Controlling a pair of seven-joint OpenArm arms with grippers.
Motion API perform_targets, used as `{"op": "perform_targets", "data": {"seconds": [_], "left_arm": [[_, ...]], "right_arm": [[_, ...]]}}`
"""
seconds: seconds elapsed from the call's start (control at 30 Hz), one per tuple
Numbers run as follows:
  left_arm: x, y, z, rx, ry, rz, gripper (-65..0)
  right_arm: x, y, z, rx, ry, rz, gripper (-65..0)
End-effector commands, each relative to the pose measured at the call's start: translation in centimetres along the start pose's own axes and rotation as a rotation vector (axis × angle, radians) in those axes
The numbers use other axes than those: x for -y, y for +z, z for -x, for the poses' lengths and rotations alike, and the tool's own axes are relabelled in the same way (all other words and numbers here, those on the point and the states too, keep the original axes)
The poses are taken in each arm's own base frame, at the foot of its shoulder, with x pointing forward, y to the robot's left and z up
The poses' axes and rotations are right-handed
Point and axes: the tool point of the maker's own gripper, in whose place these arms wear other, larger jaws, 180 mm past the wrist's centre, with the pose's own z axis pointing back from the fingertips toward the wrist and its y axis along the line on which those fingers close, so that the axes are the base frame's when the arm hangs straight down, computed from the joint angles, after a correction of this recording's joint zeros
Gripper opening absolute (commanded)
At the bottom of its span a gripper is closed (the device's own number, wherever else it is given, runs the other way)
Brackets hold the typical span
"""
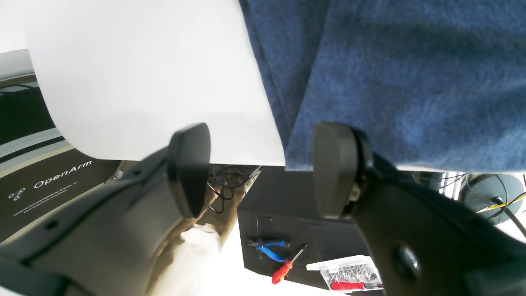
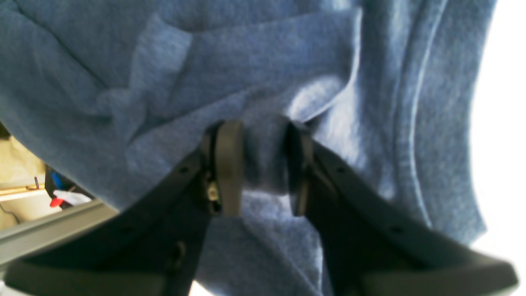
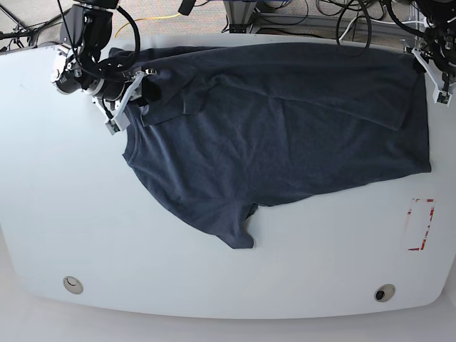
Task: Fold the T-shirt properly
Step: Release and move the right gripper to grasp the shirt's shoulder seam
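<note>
Right gripper (image 2: 258, 172) clenching T-shirt (image 3: 285, 128) bunch near tabletop (image 3: 214, 285) far-left corner; left gripper (image 1: 263, 168) released at far-right edge; needs thinner pinch before lifting.

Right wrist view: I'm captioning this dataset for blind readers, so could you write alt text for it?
The right hand pinches a bunched fold of the blue T-shirt between its two dark fingers. Wrinkled fabric fills nearly the whole frame, with the white table at the right edge.

The near edge of the bench (image 3: 214, 285) lies bare, open to a hand. The T-shirt (image 3: 285, 128) covers much of the far half; both arms crowd its 2 far corners.
</note>
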Motion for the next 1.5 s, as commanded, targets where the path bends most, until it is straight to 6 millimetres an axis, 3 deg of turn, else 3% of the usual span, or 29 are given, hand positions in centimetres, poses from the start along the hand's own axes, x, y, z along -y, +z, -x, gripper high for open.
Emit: {"op": "perform_targets", "data": {"seconds": [0.0, 0.13, 0.43, 0.5, 0.73, 0.83, 0.97, 1.17, 1.47], "left_arm": [[-1.0, 0.5, -0.5, 0.014, -0.010, -0.030, -28.3], [-1.0, 0.5, -0.5, 0.014, -0.010, -0.030, -28.3], [-1.0, 0.5, -0.5, 0.014, -0.010, -0.030, -28.3], [-1.0, 0.5, -0.5, 0.014, -0.010, -0.030, -28.3], [-1.1, 0.5, -0.5, 0.013, -0.011, -0.031, -28.3], [-1.1, 0.5, -0.5, 0.013, -0.011, -0.031, -28.5], [-1.1, 0.6, -0.4, 0.012, -0.009, -0.033, -28.5], [-2.0, 1.0, -0.3, 0.021, 0.019, -0.056, -28.5], [-1.7, 0.9, -3.9, 0.155, 0.162, -0.047, -28.1]], "right_arm": [[0.0, 0.5, -1.4, 0.049, 0.018, -0.001, -51.4], [-0.2, 0.9, -1.9, 0.061, 0.039, 0.007, -64.5], [-1.3, 2.7, -5.0, 0.137, 0.141, 0.038, -65.0], [-1.4, 3.1, -6.5, 0.168, 0.168, 0.047, -65.0], [-1.3, 3.6, -9.8, 0.233, 0.212, 0.059, -65.0], [-2.3, 3.1, -10.9, 0.234, 0.257, 0.036, -65.0], [-3.0, 2.2, -11.0, 0.216, 0.273, 0.004, -65.0], [-2.2, 1.2, -11.2, 0.203, 0.240, -0.014, -65.0], [-2.0, 1.1, -11.4, 0.202, 0.235, -0.013, -65.0]]}}
